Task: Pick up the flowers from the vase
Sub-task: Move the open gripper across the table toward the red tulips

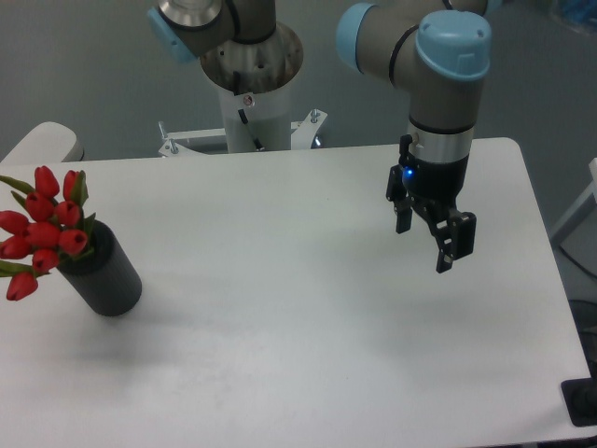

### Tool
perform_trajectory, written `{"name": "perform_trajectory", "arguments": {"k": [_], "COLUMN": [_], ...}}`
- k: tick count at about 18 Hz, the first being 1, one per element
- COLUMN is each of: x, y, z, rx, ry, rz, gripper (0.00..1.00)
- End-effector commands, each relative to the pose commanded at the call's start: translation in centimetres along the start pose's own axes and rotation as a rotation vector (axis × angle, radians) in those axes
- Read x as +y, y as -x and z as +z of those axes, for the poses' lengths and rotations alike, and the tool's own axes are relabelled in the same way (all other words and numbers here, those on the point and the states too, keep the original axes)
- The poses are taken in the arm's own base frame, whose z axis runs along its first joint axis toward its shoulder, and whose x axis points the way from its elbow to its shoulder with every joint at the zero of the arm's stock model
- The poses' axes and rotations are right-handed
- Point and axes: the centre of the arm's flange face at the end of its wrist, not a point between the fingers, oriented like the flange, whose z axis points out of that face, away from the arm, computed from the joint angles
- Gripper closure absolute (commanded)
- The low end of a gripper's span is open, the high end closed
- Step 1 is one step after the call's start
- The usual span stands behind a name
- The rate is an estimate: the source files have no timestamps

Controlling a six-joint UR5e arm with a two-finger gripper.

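The flowers (42, 229), a bunch of red closed tulip buds with green leaves, stick out of the mouth of the vase (107, 275), a dark grey-black cylinder standing at the left edge of the white table (280, 308). The bunch leans to the upper left. My gripper (425, 245) hangs above the right half of the table, far to the right of the vase. Its two black fingers are apart and hold nothing.
The arm's white base column (252, 93) stands behind the table's far edge. A pale rounded object (42, 142) sits at the far left corner. A dark object (580, 403) is at the front right corner.
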Motion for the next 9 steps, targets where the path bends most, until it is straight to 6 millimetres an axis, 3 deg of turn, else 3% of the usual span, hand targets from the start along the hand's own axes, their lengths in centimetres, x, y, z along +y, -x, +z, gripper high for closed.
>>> {"name": "perform_trajectory", "arguments": {"k": [5,9], "x": [-0.2,-1.2], "y": [-0.6,-2.3], "z": [0.3,1.2], "rx": [0.018,0.046], "ry": [-0.01,-0.02], "rz": [-0.007,-0.058], "gripper": [0.0,0.0]}}
